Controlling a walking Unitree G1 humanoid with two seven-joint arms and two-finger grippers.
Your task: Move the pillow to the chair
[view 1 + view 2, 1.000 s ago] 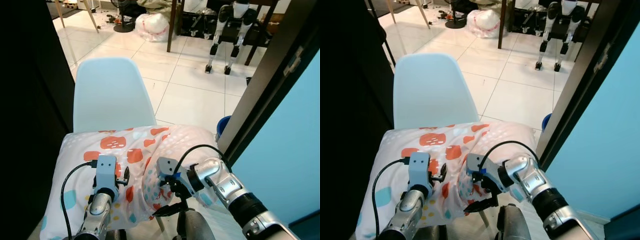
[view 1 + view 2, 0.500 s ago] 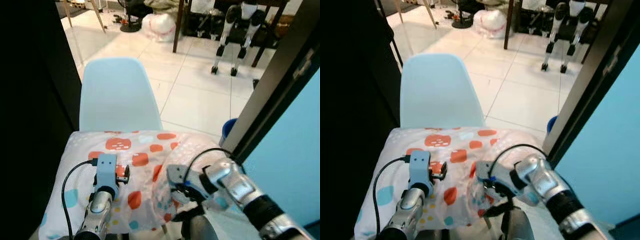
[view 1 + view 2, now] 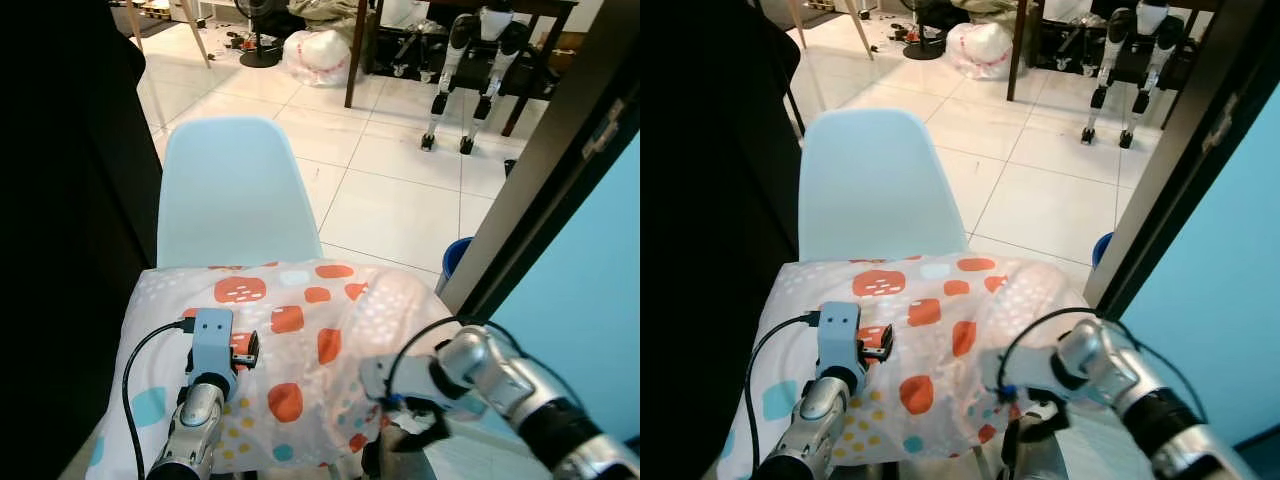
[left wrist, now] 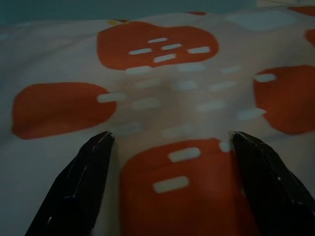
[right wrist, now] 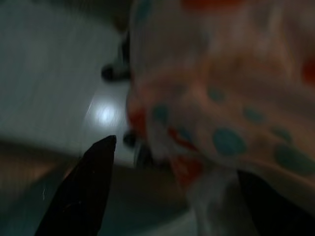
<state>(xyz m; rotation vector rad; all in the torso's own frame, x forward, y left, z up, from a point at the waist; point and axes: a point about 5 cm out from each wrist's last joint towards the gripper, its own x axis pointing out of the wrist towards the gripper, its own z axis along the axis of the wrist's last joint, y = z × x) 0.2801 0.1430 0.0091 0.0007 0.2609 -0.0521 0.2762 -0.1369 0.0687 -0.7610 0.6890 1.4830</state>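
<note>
The pillow is lying across the seat of the pale blue chair, its far edge touching the foot of the backrest, its near edge hanging over the front of the seat toward the robot.

Change over the last second: the right gripper is pulling back. It was pressed into the bunched near-right corner of the pillow; it is now sitting lower and off to the right, just beside that corner. In the right wrist view its fingers are standing spread, with the spotted cloth and bare floor between them and nothing pinched. The fold at that corner is also lying flatter than before.

The left gripper is staying where it was, low over the left half of the pillow, fingers wide apart with the red-patterned cloth between the tips, clamping nothing.

Judgement: the pillow is resting on the chair unsupported, so the placement looks essentially done. The near overhang is the one risk; a slide forward is possible.
</note>
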